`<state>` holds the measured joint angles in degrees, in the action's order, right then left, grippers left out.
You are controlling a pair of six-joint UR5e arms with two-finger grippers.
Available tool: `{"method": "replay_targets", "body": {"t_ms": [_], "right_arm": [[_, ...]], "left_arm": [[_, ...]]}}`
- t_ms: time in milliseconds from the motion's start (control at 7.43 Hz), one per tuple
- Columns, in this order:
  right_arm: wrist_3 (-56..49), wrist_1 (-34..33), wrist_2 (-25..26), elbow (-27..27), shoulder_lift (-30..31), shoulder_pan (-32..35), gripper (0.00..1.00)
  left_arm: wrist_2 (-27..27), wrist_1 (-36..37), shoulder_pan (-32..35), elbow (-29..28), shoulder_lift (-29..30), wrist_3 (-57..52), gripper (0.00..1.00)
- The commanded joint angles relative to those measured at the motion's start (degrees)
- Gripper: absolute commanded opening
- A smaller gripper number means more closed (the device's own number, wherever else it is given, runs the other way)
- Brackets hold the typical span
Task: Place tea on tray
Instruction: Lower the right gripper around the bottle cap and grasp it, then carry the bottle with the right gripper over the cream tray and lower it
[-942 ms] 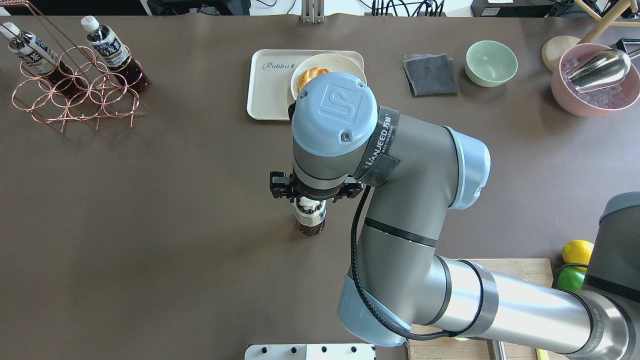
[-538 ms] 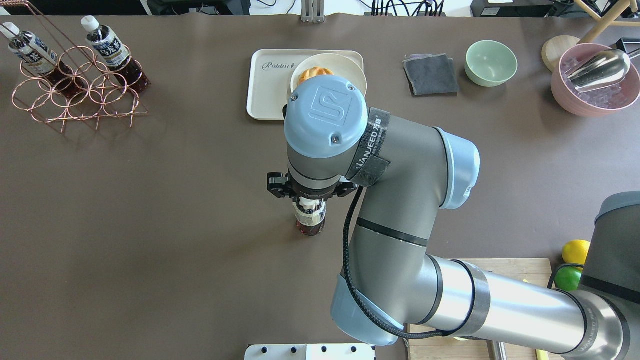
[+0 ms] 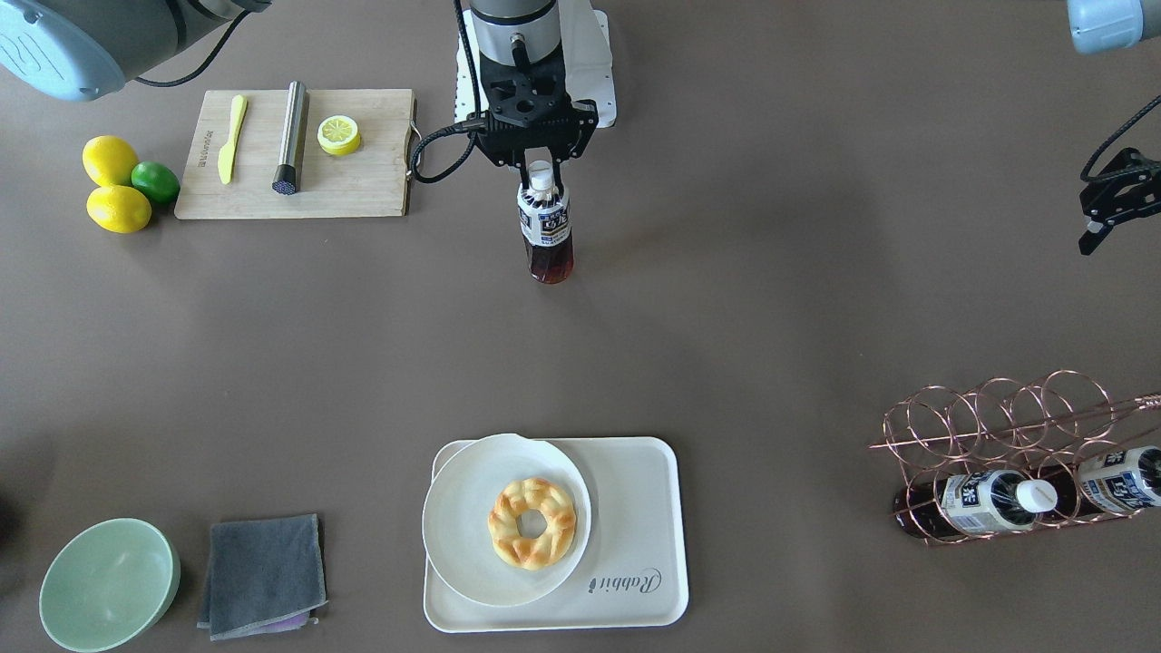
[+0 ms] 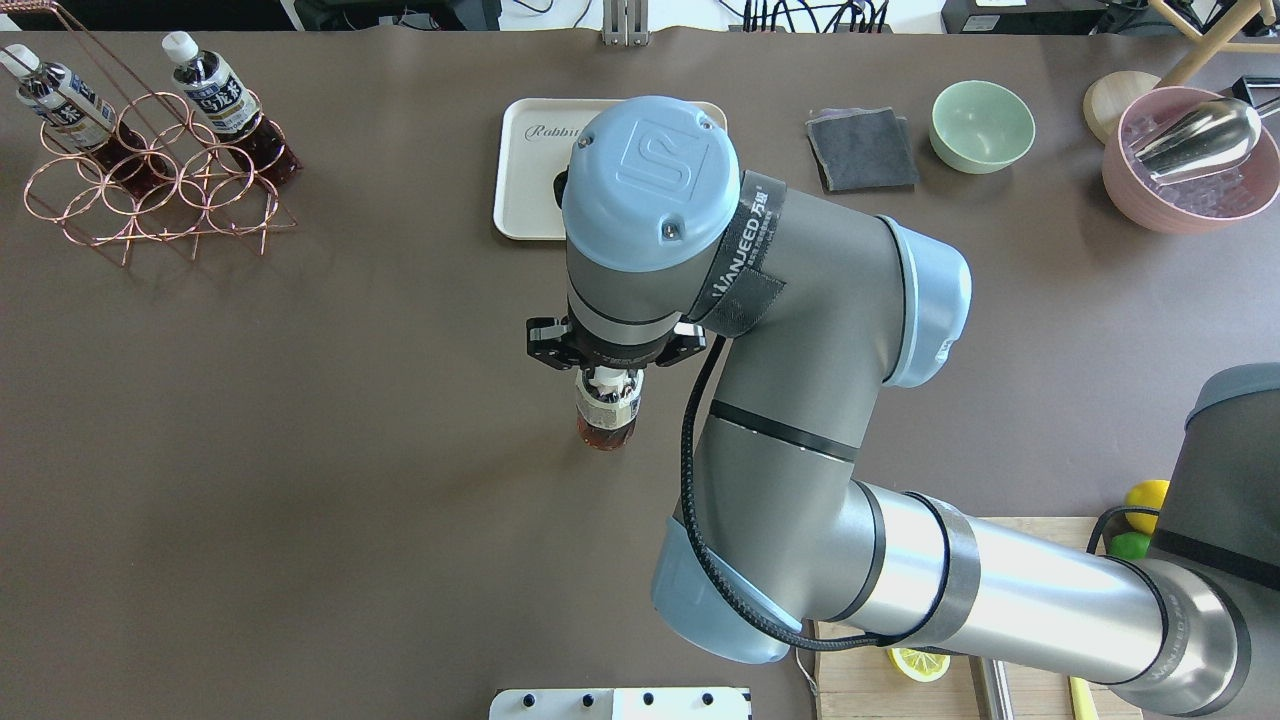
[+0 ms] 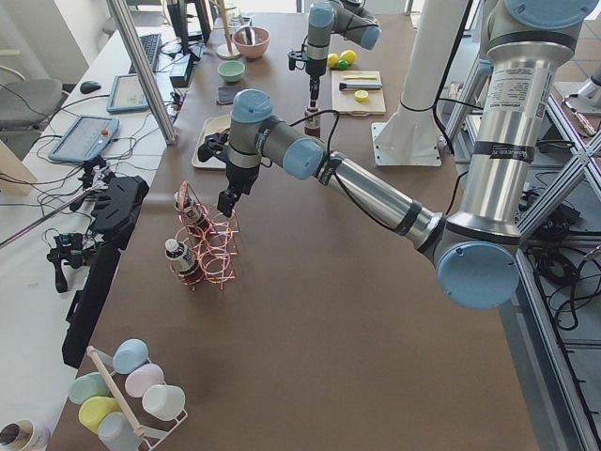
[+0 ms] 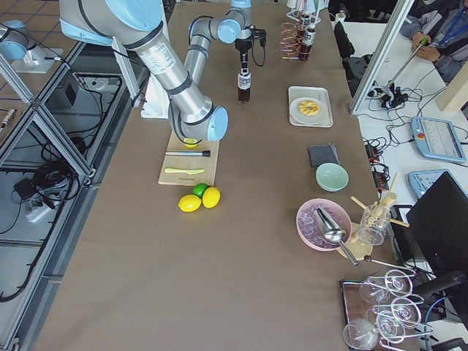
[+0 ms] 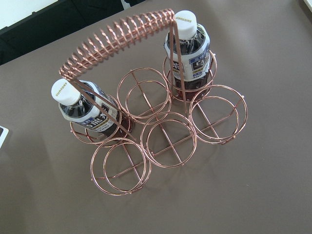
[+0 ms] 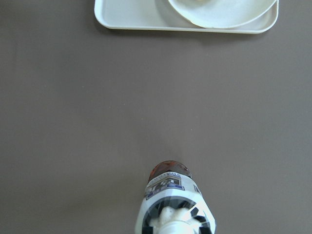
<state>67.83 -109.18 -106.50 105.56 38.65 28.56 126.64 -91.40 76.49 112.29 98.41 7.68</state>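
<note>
My right fingers (image 3: 525, 163) are closed round the neck of the tea (image 3: 545, 227), just under its white cap, and the bottle hangs upright below them. It is out over the bare worktop (image 3: 771, 345), well apart from the tray (image 3: 635, 508). Whether its base is off the surface I cannot tell. The left fingers (image 3: 1091, 238) hover above the copper rack (image 3: 998, 435); they seem to grip nothing, but I cannot tell how far apart they stand.

The step in hand, as I judge it, is carrying the tea across to the tray. A hold this high could let the bottle sway, so I would travel slowly and keep it vertical. The round plate (image 3: 463, 526) with its ring pastry (image 3: 532, 523) fills most of the tray, leaving only the strip with the lettering bare. I would aim there, come in high enough to clear the rim, stay off the plate's edge, and lower until the base sits flat before releasing
</note>
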Motion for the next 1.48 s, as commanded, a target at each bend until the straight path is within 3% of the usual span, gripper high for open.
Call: {"method": "replay_targets", "body": {"t_ms": [0, 269, 538, 673, 942, 1345], "right_arm": [[-5.9, -0.5, -2.0, -6.9, -6.7, 5.6, 0.00], [-9.9, 0.4, -6.4, -23.2, -17.9, 12.2, 0.00], [-10.4, 13.6, -7.1, -36.1, -20.7, 15.3, 0.00], [-10.7, 15.6, -7.2, -44.7, -25.4, 16.2, 0.00], [-10.9, 26.1, -7.1, -60.7, -31.5, 16.7, 0.00], [-11.1, 28.4, -7.2, -70.5, -35.6, 16.4, 0.00]], "left_arm": [[1.0, 0.0, 0.8, -0.1, -1.5, 0.1, 0.97], [1.8, -0.1, 1.6, -0.4, -4.5, -0.3, 0.97], [8.5, 0.3, 6.6, -4.0, -6.0, -4.0, 0.97], [11.1, 0.3, 9.8, -3.0, -9.5, -5.9, 0.97], [11.5, 0.1, 11.9, -1.6, -14.1, -7.6, 0.97], [11.4, -0.6, 13.4, -1.6, -15.4, -9.7, 0.97]]}}
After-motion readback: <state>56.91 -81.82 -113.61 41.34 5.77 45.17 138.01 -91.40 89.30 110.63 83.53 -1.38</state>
